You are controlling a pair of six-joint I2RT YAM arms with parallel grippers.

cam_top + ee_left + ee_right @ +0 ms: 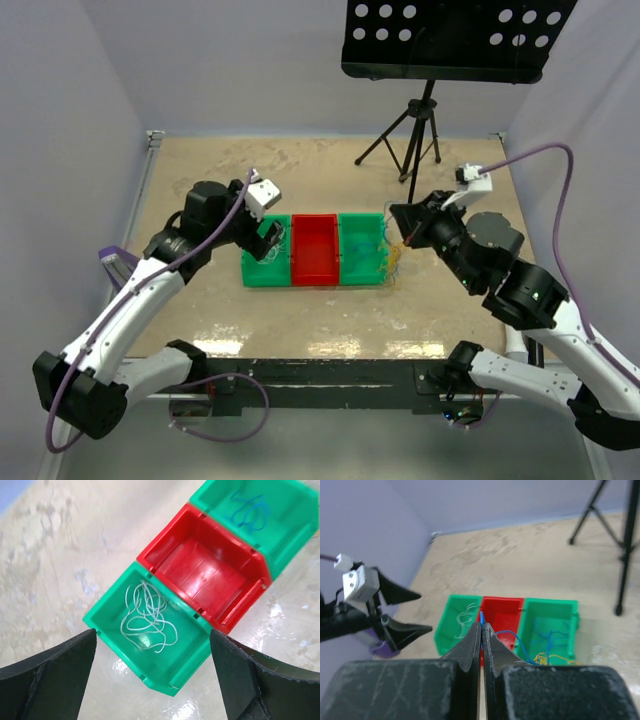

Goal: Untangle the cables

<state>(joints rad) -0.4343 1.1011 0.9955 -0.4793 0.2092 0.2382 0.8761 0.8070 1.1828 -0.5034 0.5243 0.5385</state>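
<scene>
Left gripper (153, 635): jaws spread to full width, nothing held, both fingers clear of every cable and hanging above the bins. White cable (147, 612): loose coil of several overlapping loops, directly below the gap between the left jaws, lying flat on the floor of the left green bin (176, 676), apart from the fingers. Red bin (210, 575): just beyond the left jaws, touching the left green bin along one wall, floor bare. Right green bin (295, 535): farther out past the red bin from the left jaws, touching its other wall; nearest of the three to the right jaws. Right gripper (481, 625): jaws pressed together, a short end of thin blue strand pinched at the very tips and poking out above them. Blue cable (247, 515): tangled loops on the floor of the right green bin, one strand rising from there toward the closed right jaws. Orange-yellow cable (543, 656): bunched at the edge of the right green bin nearest the right jaws, below and to the right of the tips, mixed with blue loops, part spilling over the rim. Table (200, 180): tan, mottled surface beneath bins and both grippers. Black tripod (415, 135) carrying a perforated black panel (450, 35): well beyond the right jaws, at the far edge of the table.
</scene>
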